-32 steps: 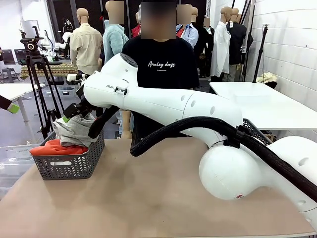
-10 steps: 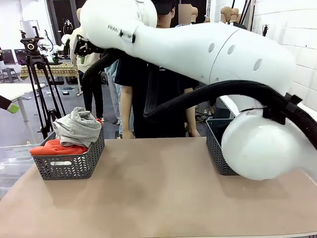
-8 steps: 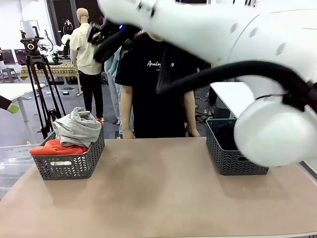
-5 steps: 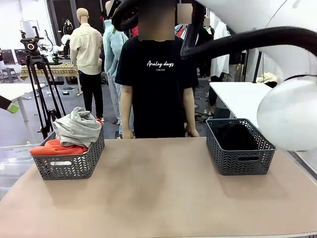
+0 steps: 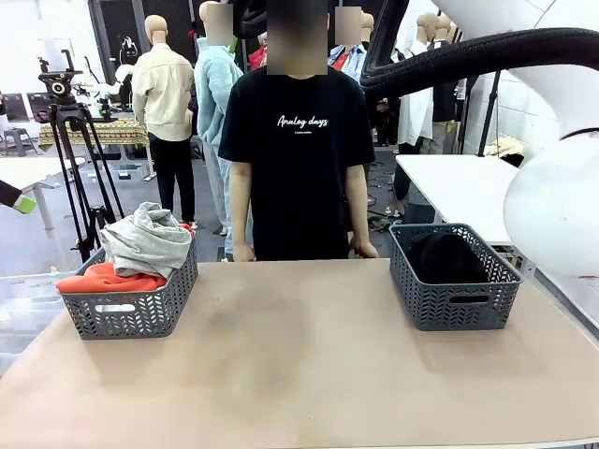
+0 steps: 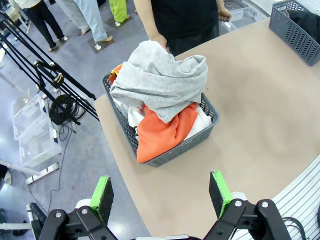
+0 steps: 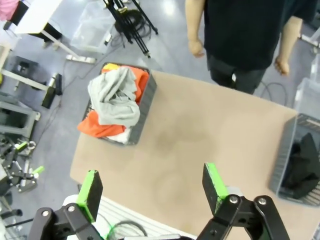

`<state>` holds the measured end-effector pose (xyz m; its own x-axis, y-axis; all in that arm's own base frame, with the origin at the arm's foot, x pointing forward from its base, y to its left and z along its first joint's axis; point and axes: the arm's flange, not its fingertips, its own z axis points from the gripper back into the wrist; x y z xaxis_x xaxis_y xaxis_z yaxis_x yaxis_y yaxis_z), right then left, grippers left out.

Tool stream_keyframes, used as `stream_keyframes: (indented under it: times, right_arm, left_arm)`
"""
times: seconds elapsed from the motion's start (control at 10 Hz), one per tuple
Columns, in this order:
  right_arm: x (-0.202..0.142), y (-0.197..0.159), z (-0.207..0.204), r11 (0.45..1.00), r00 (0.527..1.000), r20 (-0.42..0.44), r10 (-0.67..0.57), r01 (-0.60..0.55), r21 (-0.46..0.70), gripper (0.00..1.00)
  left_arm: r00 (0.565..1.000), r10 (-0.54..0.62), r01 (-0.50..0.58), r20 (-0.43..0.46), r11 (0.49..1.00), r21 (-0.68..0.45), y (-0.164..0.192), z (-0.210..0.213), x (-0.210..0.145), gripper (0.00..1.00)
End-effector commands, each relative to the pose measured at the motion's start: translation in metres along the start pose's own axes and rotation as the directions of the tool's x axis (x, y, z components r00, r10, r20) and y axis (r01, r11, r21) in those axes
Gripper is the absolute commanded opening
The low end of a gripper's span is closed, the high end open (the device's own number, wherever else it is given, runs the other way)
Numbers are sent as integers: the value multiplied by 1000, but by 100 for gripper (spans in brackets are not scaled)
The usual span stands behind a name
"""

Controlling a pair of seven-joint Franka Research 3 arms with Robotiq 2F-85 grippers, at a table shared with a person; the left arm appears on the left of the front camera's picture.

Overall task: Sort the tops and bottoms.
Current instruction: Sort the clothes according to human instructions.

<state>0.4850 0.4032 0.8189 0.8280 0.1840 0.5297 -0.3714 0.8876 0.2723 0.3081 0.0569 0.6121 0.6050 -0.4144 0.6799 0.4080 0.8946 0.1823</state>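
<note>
Right arm (image 5: 562,201): glossy white rounded shell, black corrugated cable conduit (image 5: 468,51) along it. Both grippers black, bolted linkages, green pads (image 6: 220,186). Person (image 5: 297,140): black T-shirt, white "Analog days" print.

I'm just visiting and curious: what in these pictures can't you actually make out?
- White garment, left wrist view: mostly buried under the grey garment and orange garment; any print is hidden.
- Dark clothing in the right basket, front view: too dark to identify.
- Right basket, right wrist view: cut off by the picture's edge.
</note>
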Motion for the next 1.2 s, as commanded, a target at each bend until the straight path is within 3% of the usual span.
stream_keyframes:
  times: [0.0, 0.1, 0.2, 1.1]
  right_arm:
    - [-75, -31, -15, 999, 998, -54, -28, 27, -17, 100]
    - [-68, -31, -17, 999, 999, -49, -22, 20, -36, 100]
    - [-3, -1, -1, 1000, 1000, -24, -4, 3, -11, 100]
    - [-3, -1, -1, 1000, 1000, -24, -4, 3, -11, 100]
  left_arm:
    - [1000, 2, -2, 0, 1000, 1, 0, 0, 0, 100]
    - [1000, 2, -2, 0, 1000, 1, 0, 0, 0, 100]
    - [1000, 2, -2, 0, 1000, 1, 0, 0, 0, 100]
    - [1000, 2, -2, 0, 1000, 1, 0, 0, 0, 100]
